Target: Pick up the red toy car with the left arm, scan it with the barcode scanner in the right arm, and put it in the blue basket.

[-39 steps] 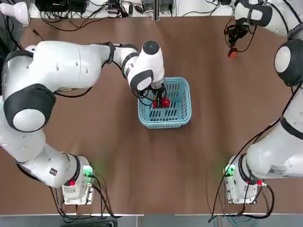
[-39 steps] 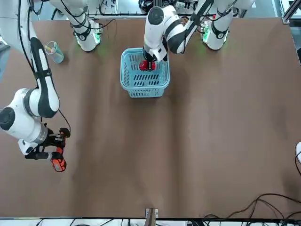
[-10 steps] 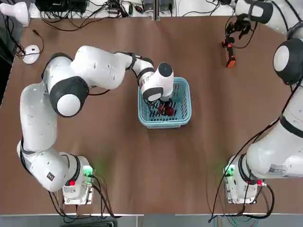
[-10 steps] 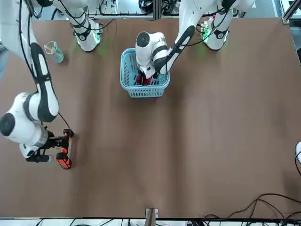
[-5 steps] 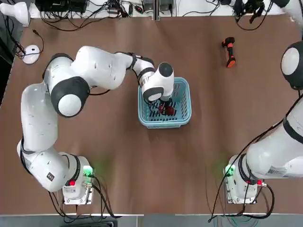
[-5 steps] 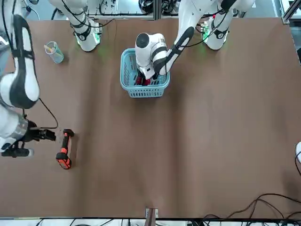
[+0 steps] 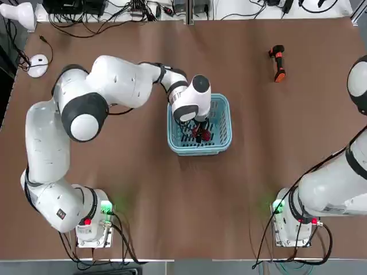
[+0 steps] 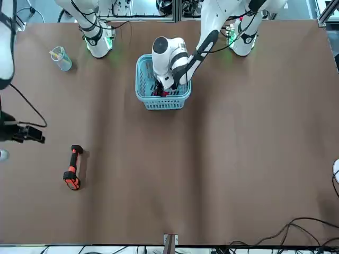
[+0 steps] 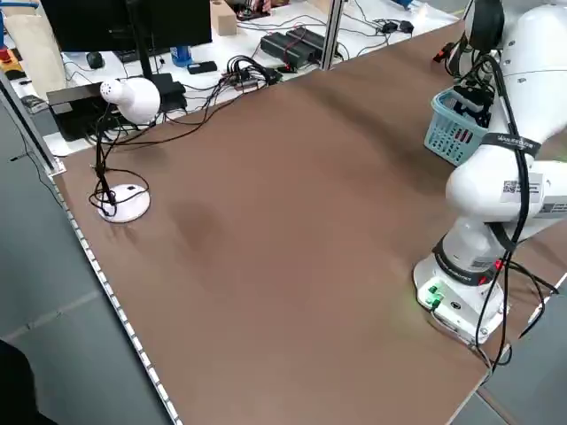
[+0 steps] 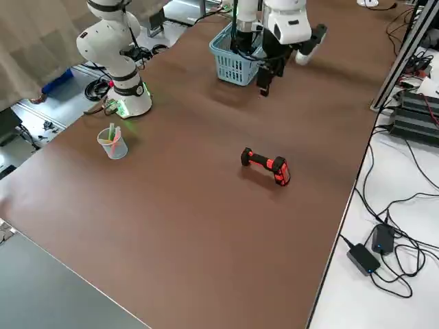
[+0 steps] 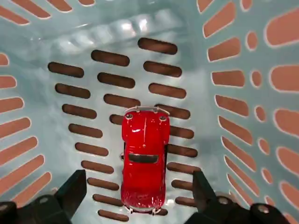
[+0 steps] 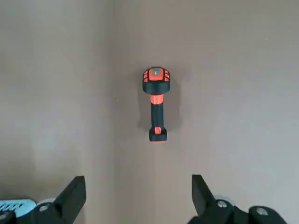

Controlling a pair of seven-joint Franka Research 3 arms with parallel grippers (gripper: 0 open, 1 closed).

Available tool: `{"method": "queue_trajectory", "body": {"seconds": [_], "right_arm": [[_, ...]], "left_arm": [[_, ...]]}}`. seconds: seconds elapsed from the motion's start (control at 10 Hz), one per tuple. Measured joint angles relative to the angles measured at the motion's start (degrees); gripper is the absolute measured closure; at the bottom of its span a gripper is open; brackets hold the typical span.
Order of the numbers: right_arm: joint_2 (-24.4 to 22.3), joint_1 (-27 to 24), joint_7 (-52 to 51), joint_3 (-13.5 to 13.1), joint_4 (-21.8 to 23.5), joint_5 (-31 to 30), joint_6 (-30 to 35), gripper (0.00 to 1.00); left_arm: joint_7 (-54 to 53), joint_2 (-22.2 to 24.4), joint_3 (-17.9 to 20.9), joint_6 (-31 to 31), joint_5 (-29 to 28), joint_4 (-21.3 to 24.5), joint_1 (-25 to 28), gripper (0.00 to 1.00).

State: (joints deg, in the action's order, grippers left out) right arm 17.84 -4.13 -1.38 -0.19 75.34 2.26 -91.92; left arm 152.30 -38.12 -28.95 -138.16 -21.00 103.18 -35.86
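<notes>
The red toy car [image 11: 145,159] sits flat on the slotted floor of the blue basket [image 7: 223,138], roughly mid-floor, with bare lattice all around it and the basket walls well clear of it on every side. The left gripper [image 11: 135,189] is down inside the basket right over the car, fingers spread wide with one on each side of the car, not touching it, so nothing's being held.

The barcode scanner [image 7: 277,62] lies on its side on the open table [image 7: 143,200], far right corner area from the robot's side, well apart from the basket and a fair way in from the table edges. The right gripper [image 12: 135,193] is up high above the scanner, fingers spread apart and empty, with nothing but bare brown table around the scanner.

A plastic cup [image 8: 60,57] stands near the right arm's base.
</notes>
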Motion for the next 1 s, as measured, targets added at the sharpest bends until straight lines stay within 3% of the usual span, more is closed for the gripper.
{"method": "queue_trajectory", "body": {"seconds": [0.3, 0.5, 0.8, 1.0], "right_arm": [[-2.89, 0.17, 4.74, 0.48, -0.09, 0.0, 1.85, 0.0], [-5.57, 0.19, 5.11, 0.56, -0.12, 0.0, 4.76, 0.0], [-8.45, 0.76, 4.93, 0.7, -0.06, 0.0, 7.2, 0.0], [-8.79, 0.85, 4.24, 0.69, -0.04, -0.01, 7.44, 0.0]], "left_arm": [[-0.25, 0.67, -0.14, 2.65, -0.03, -1.1, -0.2, 0.0], [-0.69, 3.59, -0.2, 6.76, -0.02, -2.94, -0.16, 0.0], [-5.11, 9.05, -0.14, 17.56, 0.39, -7.53, 0.24, 0.0], [-10.04, 10.27, -0.12, 25.11, 1.48, -11.63, 0.33, 0.0]]}}
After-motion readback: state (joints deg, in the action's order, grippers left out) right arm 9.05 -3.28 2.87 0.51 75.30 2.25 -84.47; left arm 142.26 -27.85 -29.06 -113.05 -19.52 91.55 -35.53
